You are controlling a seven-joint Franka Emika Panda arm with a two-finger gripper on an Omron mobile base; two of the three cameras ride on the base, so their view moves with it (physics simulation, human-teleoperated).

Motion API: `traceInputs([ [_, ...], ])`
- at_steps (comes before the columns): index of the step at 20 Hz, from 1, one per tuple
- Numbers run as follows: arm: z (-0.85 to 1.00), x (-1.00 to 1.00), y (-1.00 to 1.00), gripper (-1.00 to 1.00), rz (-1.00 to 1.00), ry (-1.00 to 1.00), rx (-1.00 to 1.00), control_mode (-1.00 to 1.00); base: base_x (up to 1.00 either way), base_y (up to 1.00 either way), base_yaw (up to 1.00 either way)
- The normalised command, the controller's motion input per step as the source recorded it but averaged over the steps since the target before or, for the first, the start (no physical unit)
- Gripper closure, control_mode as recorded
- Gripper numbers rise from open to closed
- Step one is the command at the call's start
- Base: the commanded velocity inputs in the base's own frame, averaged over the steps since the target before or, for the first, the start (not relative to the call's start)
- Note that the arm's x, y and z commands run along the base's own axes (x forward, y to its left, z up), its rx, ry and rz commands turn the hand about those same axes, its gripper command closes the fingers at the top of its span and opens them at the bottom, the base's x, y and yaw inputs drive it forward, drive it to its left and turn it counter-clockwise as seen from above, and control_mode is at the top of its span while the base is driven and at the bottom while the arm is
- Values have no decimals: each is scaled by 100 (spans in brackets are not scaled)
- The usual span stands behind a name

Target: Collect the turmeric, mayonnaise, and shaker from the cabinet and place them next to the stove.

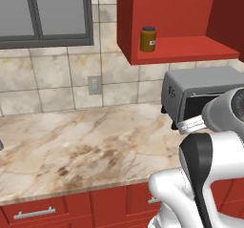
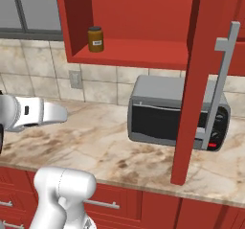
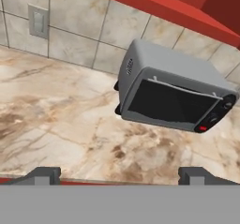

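The turmeric (image 1: 148,39) (image 2: 95,39), a small amber-brown jar with a dark lid and pale label, stands upright at the left end of the shelf in the open red cabinet (image 1: 190,49) (image 2: 143,51). My gripper (image 3: 119,175) is open with nothing between its fingertips (image 3: 46,174). It hangs low over the front edge of the counter, looking at the toaster oven, well below and in front of the shelf. The mayonnaise, the shaker and the stove are out of view.
A grey toaster oven (image 1: 200,96) (image 2: 177,113) (image 3: 173,92) sits on the marble counter (image 1: 86,146) beneath the cabinet. The cabinet's open red door (image 2: 196,79) juts forward with a grey handle (image 2: 221,84). A wall outlet (image 1: 94,85) is on the tiled backsplash.
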Motion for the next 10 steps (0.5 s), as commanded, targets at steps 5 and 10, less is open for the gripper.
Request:
traceInputs([
  [5, 0, 0, 0, -100, 0, 0, 0, 100, 56, -35, 5],
  [10, 6, 38, -27, -100, 5, 1, 1, -100, 10, -2, 0],
])
